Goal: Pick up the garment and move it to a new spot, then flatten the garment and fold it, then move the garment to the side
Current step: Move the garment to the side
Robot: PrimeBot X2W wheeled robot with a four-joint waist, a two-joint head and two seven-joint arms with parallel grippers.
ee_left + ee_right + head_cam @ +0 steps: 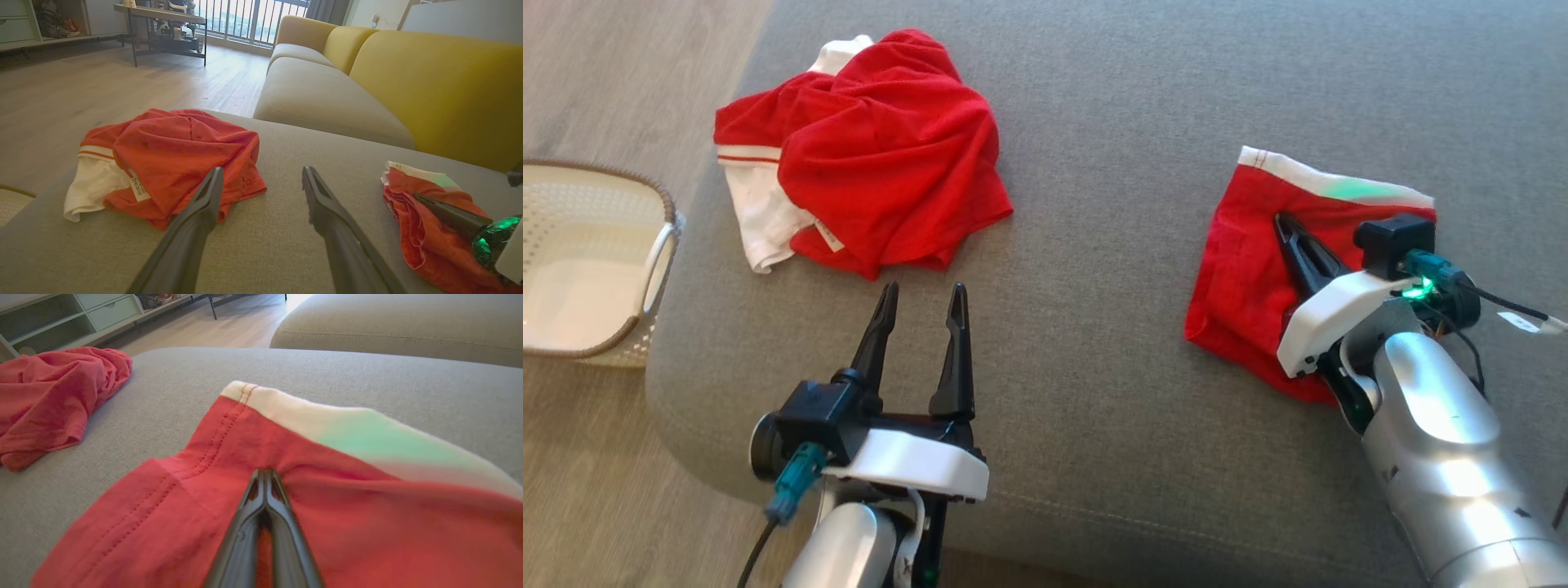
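At nine o'clock in the head view a cream plastic basket with perforated walls, a brown rim and a loop handle stands on the pale wood-grain floor. Beside it a broad cushion of grey woven cloth with rounded corners carries everything else. At eleven o'clock on it lies a crumpled garment, soft red jersey bunched in loose folds, with white panels, a thin red stripe and a small sewn-in label. At seven o'clock the left gripper hovers just short of that heap, its two long, tapered dark fingers spread wide apart and holding nothing. At three o'clock the folded garment lies flat as a rough four-sided red shape, stitched along one seam and edged on its far side by a white band tinged with green light. The right gripper rests on top of it, fingers pressed together, the cloth puckering slightly at the tips. In all: two red garments well apart, two grippers, one basket.
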